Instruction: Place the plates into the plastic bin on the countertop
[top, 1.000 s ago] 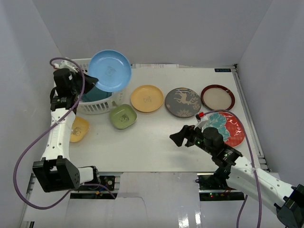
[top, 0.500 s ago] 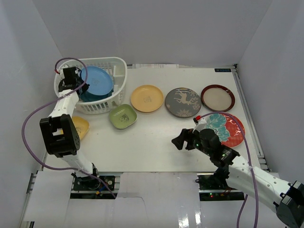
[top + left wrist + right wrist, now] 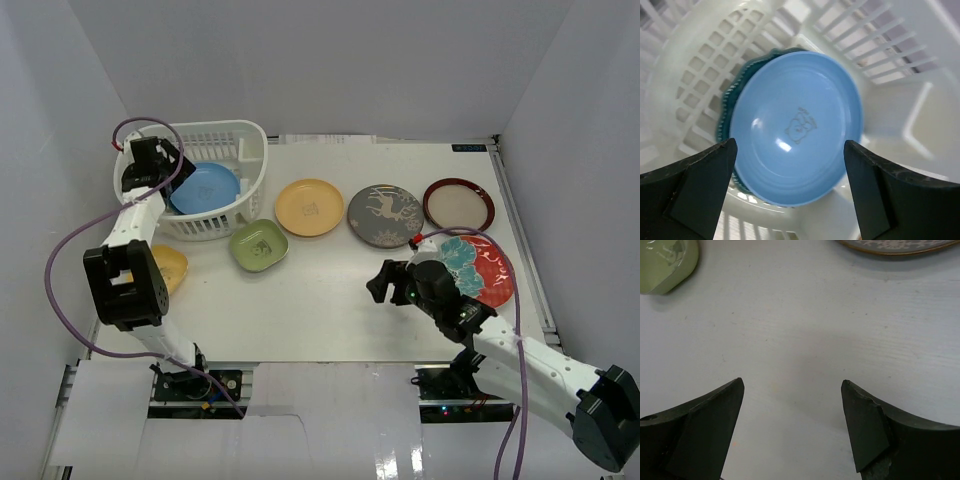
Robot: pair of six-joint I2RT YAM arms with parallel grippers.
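Observation:
The light blue plate (image 3: 206,187) (image 3: 797,127) lies in the white plastic bin (image 3: 254,138) (image 3: 700,55), on top of a teal scalloped plate (image 3: 734,87). My left gripper (image 3: 158,167) (image 3: 790,145) hangs open just above the blue plate and holds nothing. Out on the countertop (image 3: 320,290) sit a yellow plate (image 3: 309,207), a grey deer plate (image 3: 385,215), a maroon-rimmed plate (image 3: 458,205), a small green dish (image 3: 259,245) (image 3: 662,262) and a small yellow dish (image 3: 168,270). A red-teal floral plate (image 3: 482,270) is partly behind my right arm. My right gripper (image 3: 385,283) (image 3: 792,385) is open over bare countertop.
White walls close in the countertop on three sides, and a metal rail (image 3: 520,240) runs along its right edge. The bin sits in the far left corner, close to the left wall. The left arm's purple cable (image 3: 60,270) loops beside it.
The left arm lowered the light blue plate from above the bin into it, then opened its jaws and let it go. The right gripper shifted only slightly.

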